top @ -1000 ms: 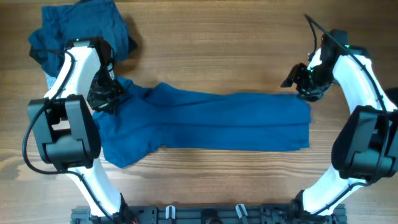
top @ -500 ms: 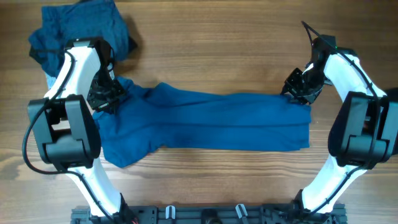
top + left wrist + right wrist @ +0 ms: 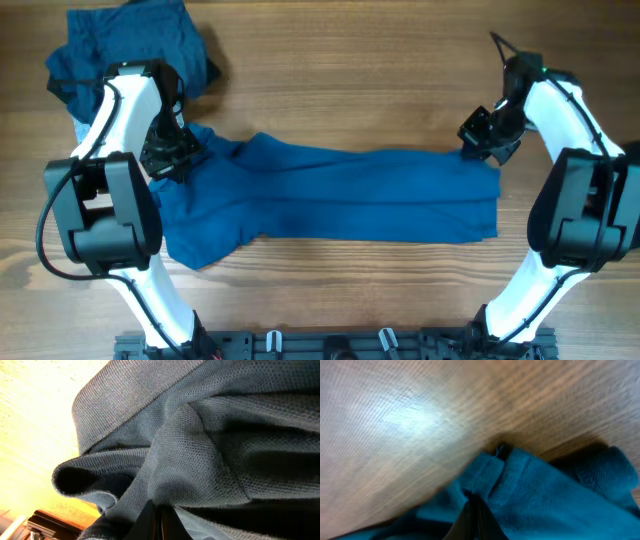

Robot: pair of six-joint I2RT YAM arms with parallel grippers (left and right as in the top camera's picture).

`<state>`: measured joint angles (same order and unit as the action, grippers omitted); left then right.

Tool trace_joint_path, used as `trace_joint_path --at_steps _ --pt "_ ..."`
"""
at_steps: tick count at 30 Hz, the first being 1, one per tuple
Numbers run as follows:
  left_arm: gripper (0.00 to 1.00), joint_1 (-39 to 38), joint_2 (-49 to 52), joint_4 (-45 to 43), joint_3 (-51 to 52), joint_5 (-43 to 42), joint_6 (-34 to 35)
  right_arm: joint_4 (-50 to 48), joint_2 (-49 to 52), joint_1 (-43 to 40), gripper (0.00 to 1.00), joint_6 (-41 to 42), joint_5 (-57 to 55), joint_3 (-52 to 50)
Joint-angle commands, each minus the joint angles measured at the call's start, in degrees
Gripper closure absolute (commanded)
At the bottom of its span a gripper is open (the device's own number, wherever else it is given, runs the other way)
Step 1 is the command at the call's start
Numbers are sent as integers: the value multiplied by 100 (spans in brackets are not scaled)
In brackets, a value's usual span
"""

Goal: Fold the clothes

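Note:
A long blue garment [image 3: 340,195] lies spread across the wooden table [image 3: 340,90], bunched and wider at its left end. My left gripper [image 3: 166,160] is shut on the bunched fabric at the garment's upper left. In the left wrist view the knit cloth [image 3: 200,435] fills most of the frame and folds over the closed gripper [image 3: 159,522]. My right gripper [image 3: 482,148] is shut on the garment's upper right corner. The right wrist view shows that corner's hem [image 3: 520,480] pinched in the gripper [image 3: 476,517], low against the wood.
A crumpled pile of other blue clothes [image 3: 130,45] sits at the table's back left, just behind the left arm. Bare wood [image 3: 350,80] lies behind the garment and a strip more in front of it. The arm bases stand at the front edge.
My right gripper has come down onto the garment's upper right corner and closed on it. The left gripper keeps its hold and place.

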<state>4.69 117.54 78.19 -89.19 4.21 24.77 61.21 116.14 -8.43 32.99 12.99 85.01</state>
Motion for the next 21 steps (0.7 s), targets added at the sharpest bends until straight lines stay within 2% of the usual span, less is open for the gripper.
trace_joint_path --at_steps 1,9,13,21 --pt "95 46 76 -15 35 -13 98 166 -166 17 96 -31 2 195" --pt "94 46 76 -13 35 -17 98 664 -166 17 96 -118 -83 188" --pt "95 46 76 72 35 -26 98 933 -264 15 96 476 -955 188" --pt "96 46 -35 96 24 -24 96 1237 -866 15 96 448 -1598 188"
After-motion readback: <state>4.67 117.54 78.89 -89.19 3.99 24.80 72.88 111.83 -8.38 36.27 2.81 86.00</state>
